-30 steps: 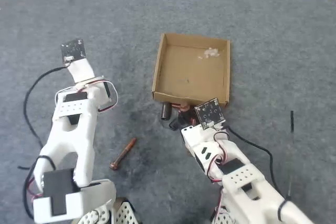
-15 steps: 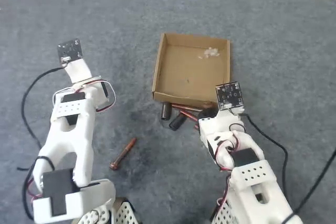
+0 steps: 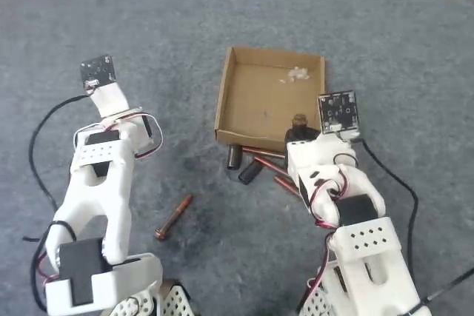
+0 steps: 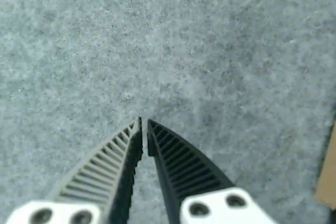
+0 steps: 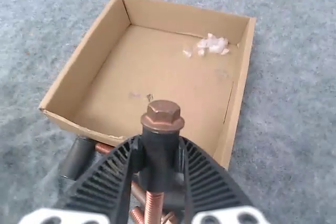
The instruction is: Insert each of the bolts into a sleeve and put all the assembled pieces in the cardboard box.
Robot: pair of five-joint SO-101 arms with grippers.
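Observation:
My right gripper [image 5: 159, 145] is shut on a black sleeve [image 5: 159, 150] with a copper bolt [image 5: 161, 117] through it, head up. In the high view this assembled piece [image 3: 299, 126] hangs just above the near wall of the open cardboard box [image 3: 222, 101]. More black sleeves [image 3: 234, 155] [image 3: 250, 170] and copper bolts [image 3: 264, 155] lie in a small pile on the carpet against that wall. One loose bolt [image 3: 174, 216] lies beside the left arm. My left gripper [image 4: 144, 125] is shut on nothing, over bare carpet far left of the box.
White crumbs [image 3: 298, 74] sit in the box's far right corner, and the box floor [image 5: 157, 77] is otherwise bare. Grey carpet covers the whole table. The box's corner [image 4: 328, 177] shows in the left wrist view.
My right arm has lifted the sleeved bolt out of the pile and swung right and toward the box's near wall. The left arm has barely moved.

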